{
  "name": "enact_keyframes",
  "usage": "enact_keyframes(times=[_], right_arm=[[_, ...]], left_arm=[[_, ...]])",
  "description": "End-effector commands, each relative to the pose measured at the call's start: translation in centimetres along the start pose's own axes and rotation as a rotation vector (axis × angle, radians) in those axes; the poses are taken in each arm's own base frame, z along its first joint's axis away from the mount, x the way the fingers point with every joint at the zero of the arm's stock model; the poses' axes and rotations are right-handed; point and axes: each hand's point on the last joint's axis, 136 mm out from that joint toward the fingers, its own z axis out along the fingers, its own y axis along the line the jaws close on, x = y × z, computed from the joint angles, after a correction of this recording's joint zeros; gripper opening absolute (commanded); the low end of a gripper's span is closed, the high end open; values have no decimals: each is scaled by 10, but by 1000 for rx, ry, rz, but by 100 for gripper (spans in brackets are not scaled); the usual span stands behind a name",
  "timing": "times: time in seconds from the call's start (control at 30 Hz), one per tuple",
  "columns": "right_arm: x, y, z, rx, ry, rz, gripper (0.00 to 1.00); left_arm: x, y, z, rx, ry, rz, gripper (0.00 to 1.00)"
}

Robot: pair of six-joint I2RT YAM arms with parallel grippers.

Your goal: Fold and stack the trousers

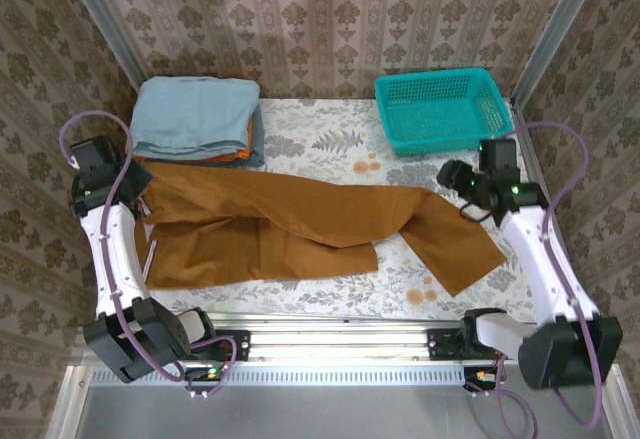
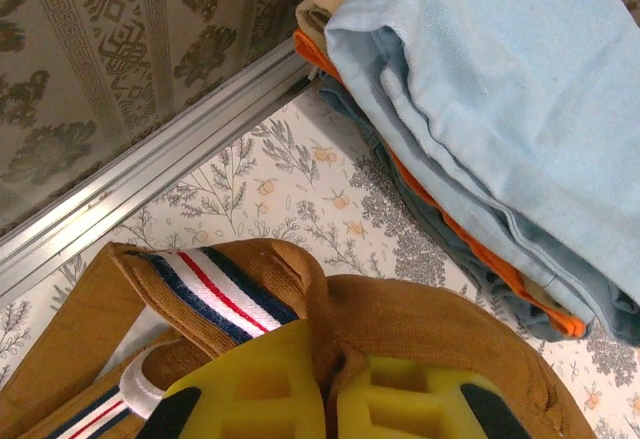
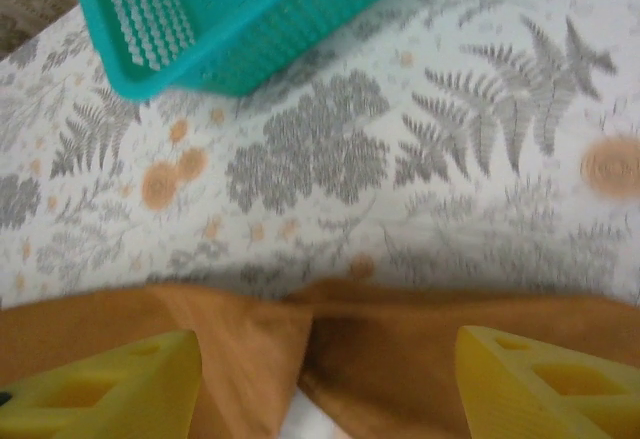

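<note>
Floral tablecloth (image 1: 330, 144) between papered walls (image 1: 330, 19) is carrying the trousers (image 1: 300, 224), lying nearside of the teal basket (image 1: 437, 75); left gripper (image 2: 325, 399) is pinching their waistband (image 2: 215, 294), right gripper (image 3: 328, 359) seemingly hanging spread over them.

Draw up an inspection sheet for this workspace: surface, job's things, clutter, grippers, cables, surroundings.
Surface: table under a floral-print cover, with a rust-coloured spot near the middle.
Job's things: trousers spread nearly table-wide, legs partly overlapped and not yet a neat fold; striped waistband at the left end.
Clutter: stack of folded garments at far left, light blue on top with orange beneath; teal basket at far right.
Grippers: left gripper shut on the trousers at the waistband; right gripper open over a trouser leg.
Cables: purple cables loop off each arm, clear of the cloth.
Surroundings: patterned walls; metal rail at the near edge.
</note>
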Motion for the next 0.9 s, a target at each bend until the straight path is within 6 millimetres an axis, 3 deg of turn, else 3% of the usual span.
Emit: enact_keyframes(times=[0.0,0.1,0.2,0.37,0.47,0.57,0.63,0.67,0.8,0.87], right_arm=[[70,-18,19,-5,212,117,69],[113,-24,38,-24,326,184,69],[142,-29,49,16,394,159,70],[158,-37,64,119,446,80,71],[163,-48,75,195,483,46,78],[166,-55,85,248,511,18,74],[169,-59,91,279,540,-1,62],[168,-60,92,294,546,-18,45],[166,-61,92,297,553,-33,1],[157,-60,85,281,524,-23,0]], left_arm=[[-21,-7,0,44,-82,-43,0],[-21,-9,5,57,-76,-58,0],[-20,-10,8,65,-69,-65,0],[-19,-12,8,82,-67,-70,0],[-17,-13,9,88,-65,-76,0],[-16,-13,10,95,-67,-81,0],[-16,-13,11,93,-67,-82,0],[-16,-13,11,94,-66,-81,0],[-18,-14,11,101,-68,-80,0],[-19,-14,10,102,-69,-79,0]])
